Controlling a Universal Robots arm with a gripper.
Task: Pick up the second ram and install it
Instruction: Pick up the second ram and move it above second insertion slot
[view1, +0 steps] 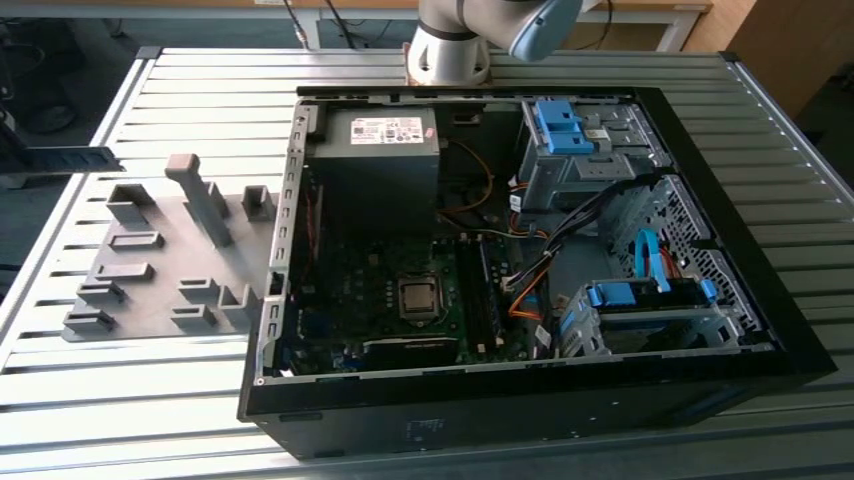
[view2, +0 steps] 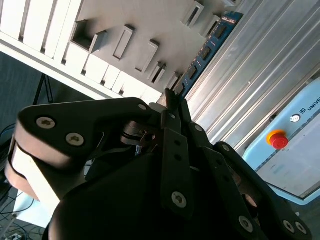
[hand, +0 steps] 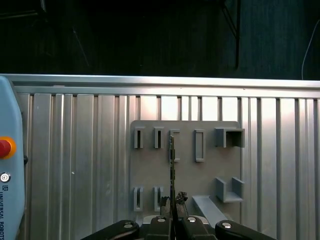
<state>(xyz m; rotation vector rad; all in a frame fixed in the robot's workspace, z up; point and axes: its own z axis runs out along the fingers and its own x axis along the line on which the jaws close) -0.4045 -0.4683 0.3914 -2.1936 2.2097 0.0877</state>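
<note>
Slatted metal table carries the grey holder tray. Gripper is clamped on the second ram above that tray, long axis lying level, crosswise to the fingers.

The arm is cut off by the exterior view's upper edge; in both wrist views, one end of the second ram is hidden between the fingers of the clamping pincer; the picture edge crops the pincer's body.
</note>
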